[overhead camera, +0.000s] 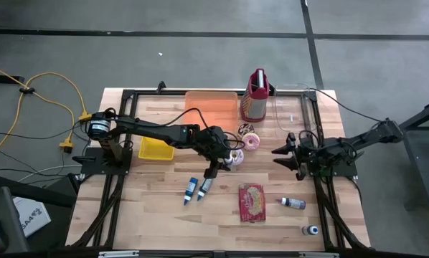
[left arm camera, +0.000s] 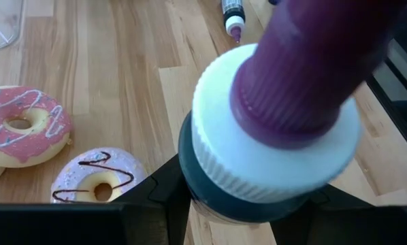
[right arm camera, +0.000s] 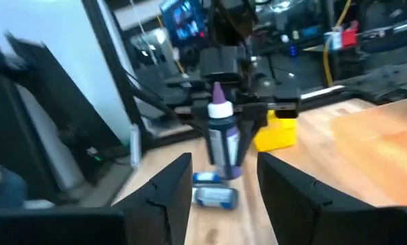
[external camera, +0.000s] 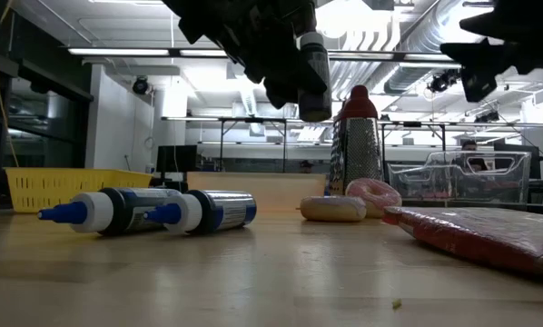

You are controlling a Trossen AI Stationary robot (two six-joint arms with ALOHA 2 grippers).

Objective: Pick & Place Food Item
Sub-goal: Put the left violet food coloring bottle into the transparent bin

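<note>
My left gripper (overhead camera: 216, 159) hangs over the table's middle, shut on a dark bottle (external camera: 313, 80) with a white collar and purple cap (left arm camera: 305, 68). Just beyond it lie two donuts: a pink one with white stripes (left arm camera: 23, 126) and a pale one with chocolate drizzle (left arm camera: 98, 178). The pale one lies flat on the wood; the pink one is tilted. A red food packet (overhead camera: 252, 202) lies flat toward the near edge. My right gripper (overhead camera: 277, 154) stands open at the right, pointing level toward the held bottle (right arm camera: 222, 143), with nothing between its fingers. My left gripper pinches the bottle's dark body just under the white collar (left arm camera: 188, 163) between its two fingers (left arm camera: 156, 201). The fingers come slanting down from the table's left. The bottle stands roughly upright with its cap up, its body hanging below the fingers, lifted clear of the table.
Two blue-capped bottles (overhead camera: 198, 188) lie near the left gripper, and two small bottles (overhead camera: 293, 203) lie at the near right. A yellow basket (overhead camera: 156, 148), an orange board (overhead camera: 211, 107), a grater (overhead camera: 256, 97) and a clear container (overhead camera: 295, 111) stand toward the far edge.
</note>
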